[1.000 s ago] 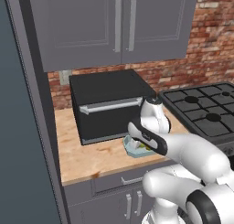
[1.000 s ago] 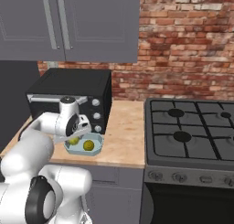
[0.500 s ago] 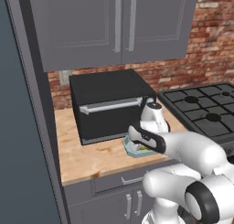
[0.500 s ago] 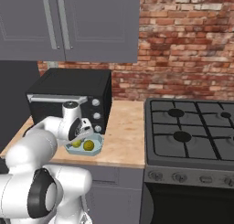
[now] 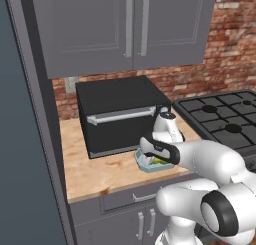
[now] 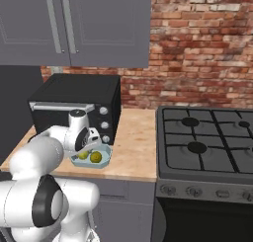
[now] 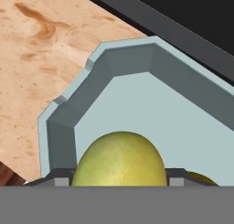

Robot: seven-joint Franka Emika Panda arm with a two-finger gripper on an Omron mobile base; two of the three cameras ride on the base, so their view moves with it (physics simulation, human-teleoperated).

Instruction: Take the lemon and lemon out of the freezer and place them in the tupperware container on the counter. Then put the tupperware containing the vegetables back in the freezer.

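Gripper [image 6: 90, 143] hanging over my tray [image 6: 105, 160] on the counter [image 6: 137, 147]; one lemon [image 6: 96, 157] lying inside, the other held between my fingers.

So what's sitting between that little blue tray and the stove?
Nothing: in the right base view, only bare counter separates the tupperware container from the stove.

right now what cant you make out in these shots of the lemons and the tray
- Gripper: its fingertips sit behind the wrist in the left base view and are too small in the right base view; open or shut is unclear in those two views.
- Tupperware container: the arm covers most of it in the left base view.
- Second lemon: the hand view's bottom edge cuts it to a sliver beside the nearer lemon.
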